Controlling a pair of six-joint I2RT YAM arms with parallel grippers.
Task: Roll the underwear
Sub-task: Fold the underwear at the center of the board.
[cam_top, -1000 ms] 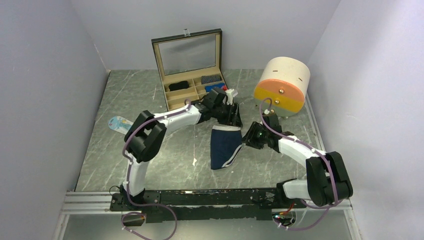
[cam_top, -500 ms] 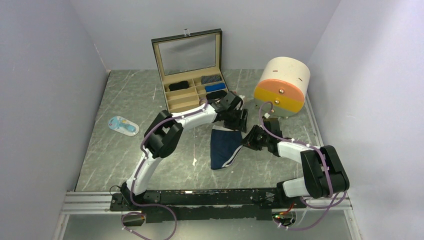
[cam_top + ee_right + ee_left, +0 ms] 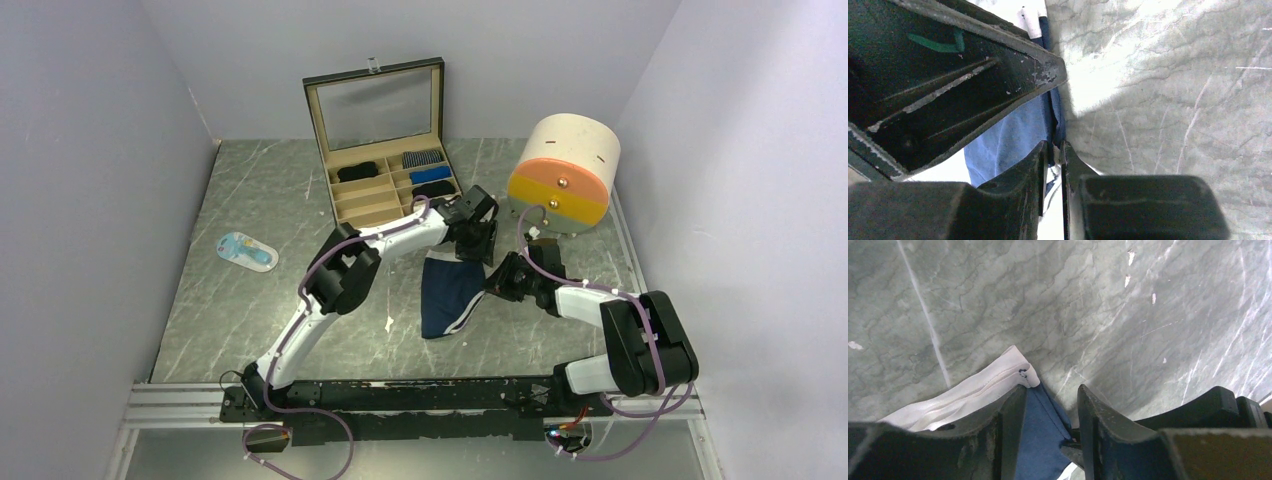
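The navy underwear [image 3: 450, 295] with white trim lies flat mid-table. My left gripper [image 3: 478, 240] is down at its far right corner. In the left wrist view the left gripper [image 3: 1050, 390] has its jaws apart, with the navy cloth [image 3: 1040, 435] and white waistband [image 3: 963, 395] lying against the left finger. My right gripper [image 3: 497, 280] is at the garment's right edge. In the right wrist view the right gripper [image 3: 1053, 145] is nearly shut around the hem of the blue cloth [image 3: 1008, 135], with the left gripper's finger looming just above.
An open wooden box [image 3: 375, 110] stands at the back, with dark, blue and striped cloth rolls in its compartments. A cream cylinder [image 3: 563, 175] with an orange and yellow face lies at the back right. A small blue-white object [image 3: 246, 250] lies at the left.
The left arm has stretched further right over the garment's far corner and its jaws have narrowed. The right gripper has stayed at the garment's right edge and nearly shut around the hem.
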